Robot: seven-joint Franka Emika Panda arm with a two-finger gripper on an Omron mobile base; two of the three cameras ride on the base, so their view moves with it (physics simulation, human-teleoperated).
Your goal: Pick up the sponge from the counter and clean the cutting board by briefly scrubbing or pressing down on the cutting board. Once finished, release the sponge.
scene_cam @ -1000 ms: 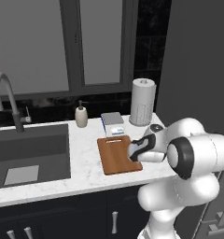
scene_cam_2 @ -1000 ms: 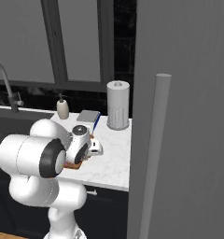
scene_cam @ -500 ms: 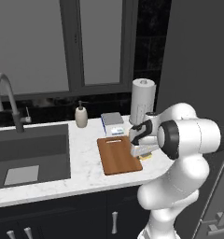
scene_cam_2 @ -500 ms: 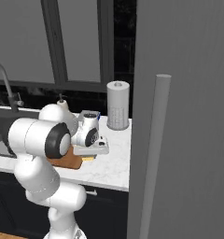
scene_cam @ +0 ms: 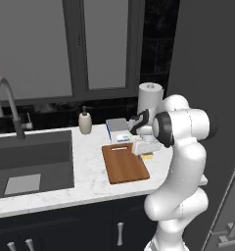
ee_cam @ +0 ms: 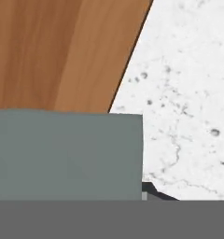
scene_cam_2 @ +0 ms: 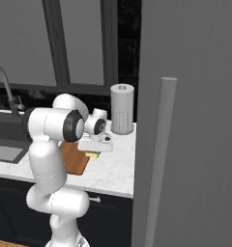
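Note:
The brown cutting board (scene_cam: 123, 163) lies on the white marble counter (scene_cam: 92, 179) to the right of the sink. My gripper (scene_cam: 143, 152) hangs low over the board's right edge, shut on the sponge (scene_cam: 148, 156), whose yellow layer peeks out beneath the hand. From the right base view the sponge (scene_cam_2: 92, 155) shows as a yellow strip under the gripper (scene_cam_2: 94, 150), beside the board (scene_cam_2: 75, 159). In the hand view the sponge's grey-blue top (ee_cam: 67, 154) sits close up, half over the board (ee_cam: 62, 51) and half over the counter (ee_cam: 188, 93).
A paper towel roll (scene_cam: 150, 98) stands behind the hand, with a blue-and-white box (scene_cam: 118, 130) and a soap dispenser (scene_cam: 85, 121) to its left. The sink (scene_cam: 31, 162) and faucet (scene_cam: 4, 98) are further left. A tall grey panel (scene_cam_2: 185, 144) bounds the counter's right end.
The arm has swung upright and the hand, still gripping the sponge, has moved back along the board's right edge.

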